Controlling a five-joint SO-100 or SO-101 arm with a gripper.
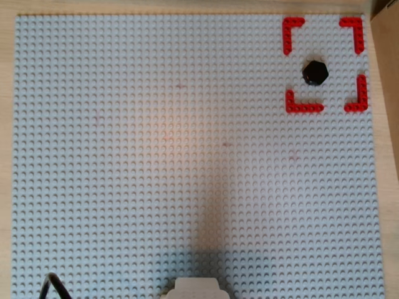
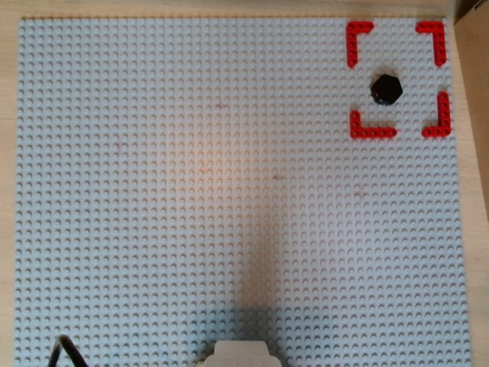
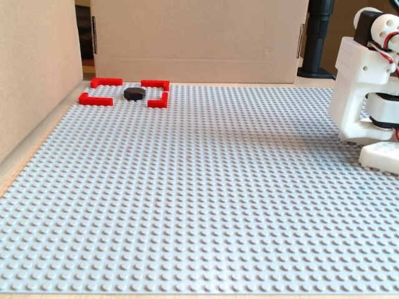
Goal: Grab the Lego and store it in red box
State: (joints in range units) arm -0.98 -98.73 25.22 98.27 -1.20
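Observation:
The black hexagonal Lego (image 1: 315, 72) lies inside the red box (image 1: 303, 107), a square of four red L-shaped corner pieces at the top right of the grey baseplate (image 1: 156, 156) in both overhead views. The Lego (image 2: 386, 89) sits a little left of the middle of the box (image 2: 434, 35). In the fixed view the Lego (image 3: 134, 93) and the box (image 3: 95, 99) are at the far left. No gripper shows in any view; only the arm's white base (image 3: 365, 93) shows at the right of the fixed view.
Cardboard walls stand along the left (image 3: 31, 68) and back (image 3: 199, 37) of the baseplate in the fixed view. The arm's base (image 1: 195, 288) sits at the bottom edge in both overhead views, with a black cable (image 1: 53, 283) at the bottom left.

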